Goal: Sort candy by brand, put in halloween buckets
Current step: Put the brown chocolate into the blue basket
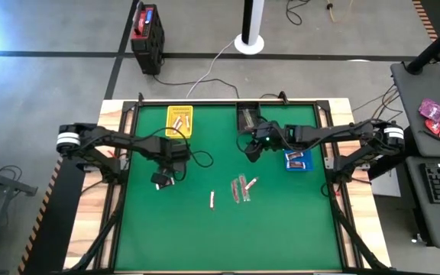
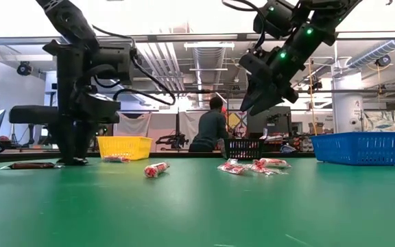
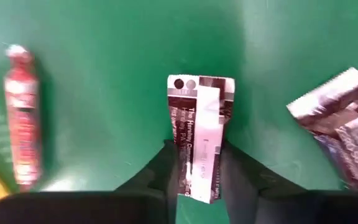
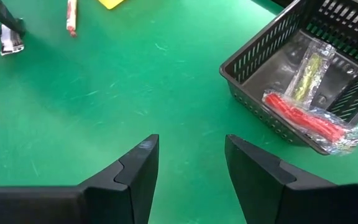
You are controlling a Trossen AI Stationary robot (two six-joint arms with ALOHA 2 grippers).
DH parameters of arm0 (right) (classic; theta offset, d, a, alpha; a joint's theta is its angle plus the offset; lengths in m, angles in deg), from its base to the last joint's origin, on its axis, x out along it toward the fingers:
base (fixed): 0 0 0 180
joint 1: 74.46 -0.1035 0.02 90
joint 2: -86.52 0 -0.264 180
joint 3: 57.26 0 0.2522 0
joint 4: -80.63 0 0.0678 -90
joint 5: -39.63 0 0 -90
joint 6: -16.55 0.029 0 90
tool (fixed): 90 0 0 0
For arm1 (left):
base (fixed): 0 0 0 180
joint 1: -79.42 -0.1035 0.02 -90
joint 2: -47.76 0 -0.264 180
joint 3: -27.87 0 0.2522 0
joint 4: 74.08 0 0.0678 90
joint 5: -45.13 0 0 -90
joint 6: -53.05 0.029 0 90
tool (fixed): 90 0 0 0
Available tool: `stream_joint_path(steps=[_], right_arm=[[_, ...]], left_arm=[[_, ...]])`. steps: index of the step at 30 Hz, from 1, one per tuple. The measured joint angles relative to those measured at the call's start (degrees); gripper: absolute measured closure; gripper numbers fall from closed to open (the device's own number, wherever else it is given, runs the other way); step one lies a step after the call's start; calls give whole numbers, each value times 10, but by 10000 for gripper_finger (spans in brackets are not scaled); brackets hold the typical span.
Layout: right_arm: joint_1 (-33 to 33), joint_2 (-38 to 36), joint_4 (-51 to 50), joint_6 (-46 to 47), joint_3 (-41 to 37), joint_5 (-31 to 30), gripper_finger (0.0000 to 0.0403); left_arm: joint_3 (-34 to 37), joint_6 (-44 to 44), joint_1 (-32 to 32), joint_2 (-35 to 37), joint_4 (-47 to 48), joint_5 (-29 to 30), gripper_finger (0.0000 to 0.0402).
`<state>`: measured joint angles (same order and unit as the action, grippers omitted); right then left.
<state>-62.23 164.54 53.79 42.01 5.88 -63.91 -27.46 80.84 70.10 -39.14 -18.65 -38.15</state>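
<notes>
A dark brown candy (image 3: 201, 134) with a white label lies on the green table between the fingers of my left gripper (image 3: 197, 171), which points straight down at the table's left middle (image 1: 163, 182). Beside it lie a second dark candy (image 3: 344, 127) and a red one (image 3: 22, 124). My right gripper (image 4: 188, 174) hangs open and holds nothing above the table beside the black bucket (image 1: 247, 118). The yellow bucket (image 1: 179, 121) stands at the far edge and the blue bucket (image 1: 298, 159) at the right, each holding candy. Four red candies (image 1: 239, 189) lie mid-table. My left gripper pinches the dark brown candy by its two long edges (image 3: 185, 165), near one end, between the two fingers. The fingers come from above, pointing down, one on each side. The candy lies flat on the table, its other end (image 3: 201, 84) sticking out beyond the fingertips.
The black bucket (image 4: 303, 81) holds a red wrapped candy (image 4: 303, 118) and a clear-wrapped one (image 4: 309, 71). A person (image 2: 211, 130) stands in the room behind the table. Open green table stretches toward the near edge (image 1: 228, 244).
</notes>
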Motion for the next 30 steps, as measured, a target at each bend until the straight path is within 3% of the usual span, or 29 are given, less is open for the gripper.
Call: stream_joint_path(steps=[6,11,17,24,30], right_arm=[[-4,0,0,0,0,0,225],[-9,0,0,-5,0,0,225],[-47,0,12,-63,-4,0,225],[-145,0,172,-201,-47,1,226],[-200,32,309,-239,-72,1,240]], left_arm=[[-9,-9,-1,4,-9,-9,360],[-33,-9,0,13,-13,-121,367],[-44,-21,0,38,-107,-276,388],[-44,-76,-1,42,-211,-285,401],[-44,-99,-1,33,-277,-285,401]])
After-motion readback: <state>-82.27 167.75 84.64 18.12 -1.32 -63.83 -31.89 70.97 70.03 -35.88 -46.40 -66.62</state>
